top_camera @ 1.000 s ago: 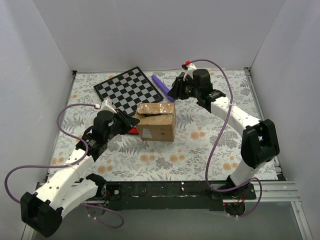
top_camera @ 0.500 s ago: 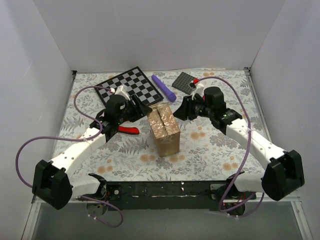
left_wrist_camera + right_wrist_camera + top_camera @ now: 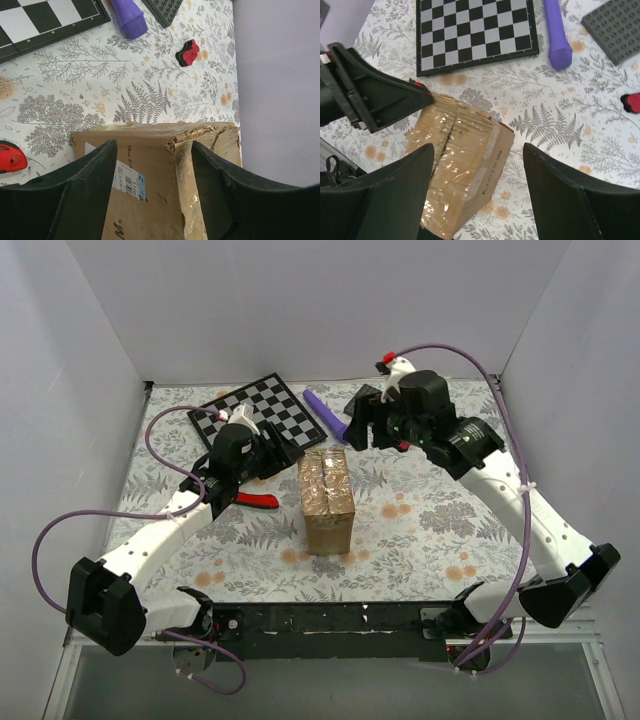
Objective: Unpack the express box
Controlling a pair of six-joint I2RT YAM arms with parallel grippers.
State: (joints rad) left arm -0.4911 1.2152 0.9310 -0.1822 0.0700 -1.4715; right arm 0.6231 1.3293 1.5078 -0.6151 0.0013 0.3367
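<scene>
Both spread apart, left fingers (image 3: 92,172) and right fingers (image 3: 557,180), taped express box (image 3: 327,502) upright between them

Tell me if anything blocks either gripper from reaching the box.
Nothing visible does. The left gripper sits just left of the box with open jaws; the right gripper hangs behind it, also open. The pen and chessboard lie farther back, off both paths.
</scene>
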